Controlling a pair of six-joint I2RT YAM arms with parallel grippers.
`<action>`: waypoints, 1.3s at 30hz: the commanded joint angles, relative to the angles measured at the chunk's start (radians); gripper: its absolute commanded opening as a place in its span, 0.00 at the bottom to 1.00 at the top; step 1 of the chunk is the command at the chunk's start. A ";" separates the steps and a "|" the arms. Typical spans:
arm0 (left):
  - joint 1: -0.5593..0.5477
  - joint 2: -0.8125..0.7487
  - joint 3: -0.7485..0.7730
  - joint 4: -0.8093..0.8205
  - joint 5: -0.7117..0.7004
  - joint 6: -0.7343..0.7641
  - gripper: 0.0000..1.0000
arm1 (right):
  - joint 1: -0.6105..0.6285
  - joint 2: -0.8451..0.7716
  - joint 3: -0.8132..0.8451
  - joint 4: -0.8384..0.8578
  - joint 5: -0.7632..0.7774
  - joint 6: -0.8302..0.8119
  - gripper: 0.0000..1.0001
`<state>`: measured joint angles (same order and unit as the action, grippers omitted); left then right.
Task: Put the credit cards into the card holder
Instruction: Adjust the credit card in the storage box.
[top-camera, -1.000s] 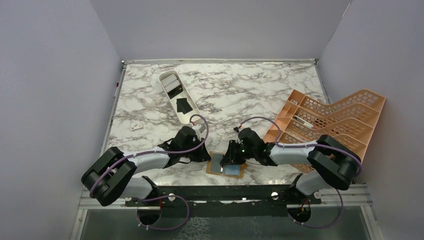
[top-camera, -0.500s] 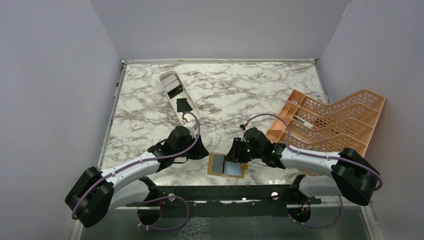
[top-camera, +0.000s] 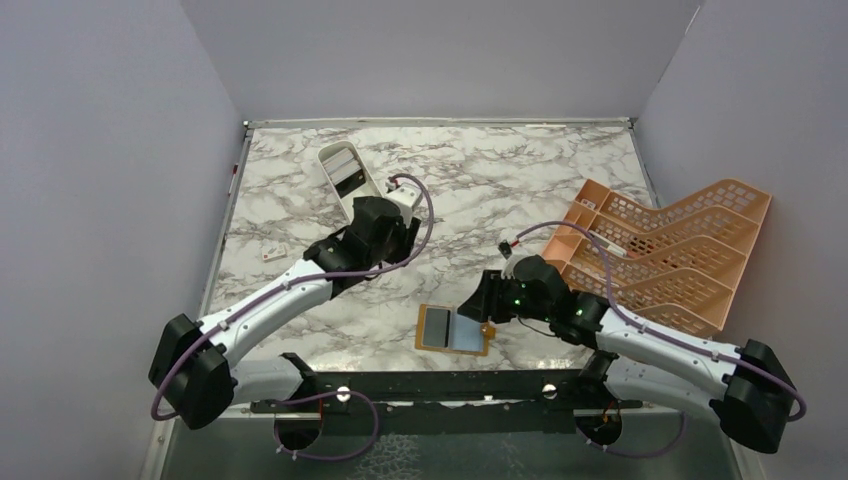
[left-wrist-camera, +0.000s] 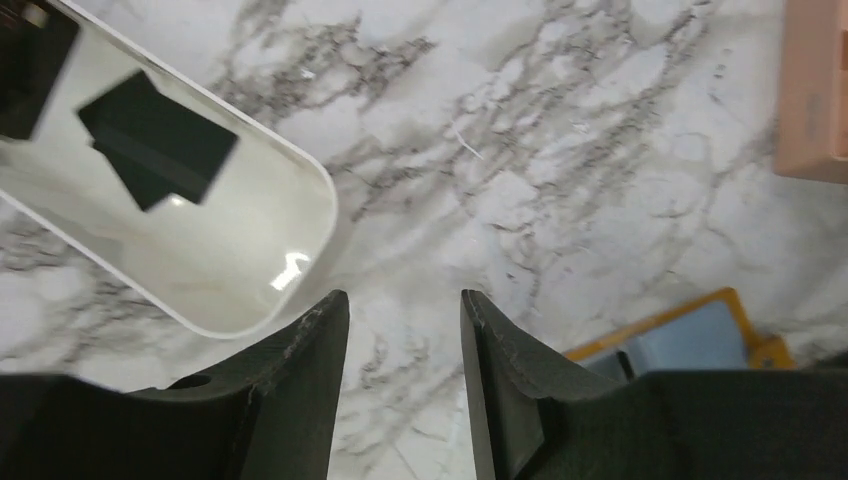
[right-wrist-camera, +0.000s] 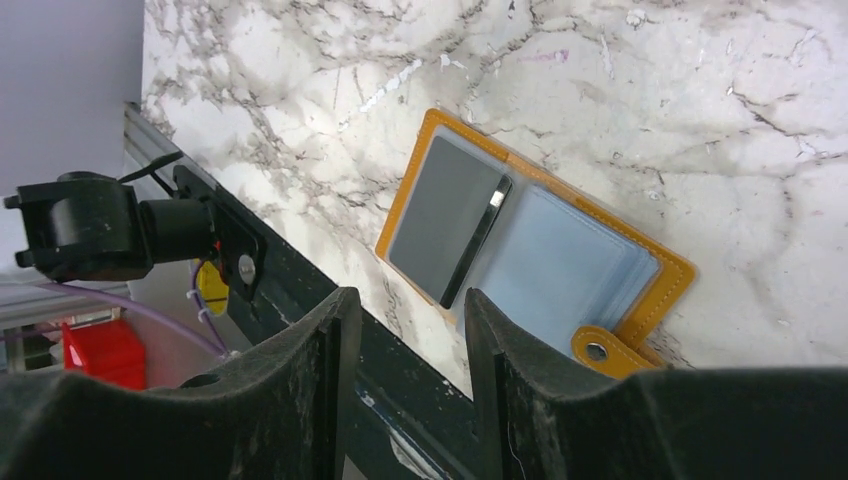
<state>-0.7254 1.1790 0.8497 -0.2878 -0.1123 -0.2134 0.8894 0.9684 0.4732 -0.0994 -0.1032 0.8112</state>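
The card holder (top-camera: 425, 343) lies open near the table's front edge. A grey credit card (right-wrist-camera: 445, 215) sits on its left panel and empty pale blue plastic sleeves lie on its right. More credit cards lie in the white tray (top-camera: 328, 158); a black one (left-wrist-camera: 155, 150) shows in the left wrist view. My left gripper (top-camera: 400, 245) hovers open by the tray's near end (left-wrist-camera: 250, 260), nothing between its fingers (left-wrist-camera: 300, 400). My right gripper (top-camera: 472, 305) stands open and empty just right of the holder, apart from it. The holder's orange edge (left-wrist-camera: 690, 305) shows at the lower right of the left wrist view.
A large orange lattice rack (top-camera: 660, 250) leans at the right side of the table. A small white tag (top-camera: 272, 252) lies near the left edge. The black metal rail (right-wrist-camera: 330, 300) runs along the front, just below the holder.
Both grippers opened and drew away from the card holder. The left arm swung up toward the tray's near end; the right arm pulled back to the right. The card stayed in the holder.
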 joint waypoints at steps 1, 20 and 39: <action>0.023 0.085 0.095 -0.055 -0.239 0.356 0.50 | 0.006 -0.068 0.007 -0.068 0.053 -0.037 0.48; 0.411 0.598 0.529 0.024 -0.144 0.742 0.57 | 0.006 -0.218 -0.032 -0.112 0.067 -0.036 0.48; 0.448 0.927 0.734 0.030 -0.260 0.864 0.63 | 0.006 -0.235 -0.020 -0.184 0.106 -0.006 0.48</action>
<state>-0.2779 2.0583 1.5314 -0.2695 -0.3164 0.6170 0.8894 0.7326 0.4339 -0.2382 -0.0406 0.7921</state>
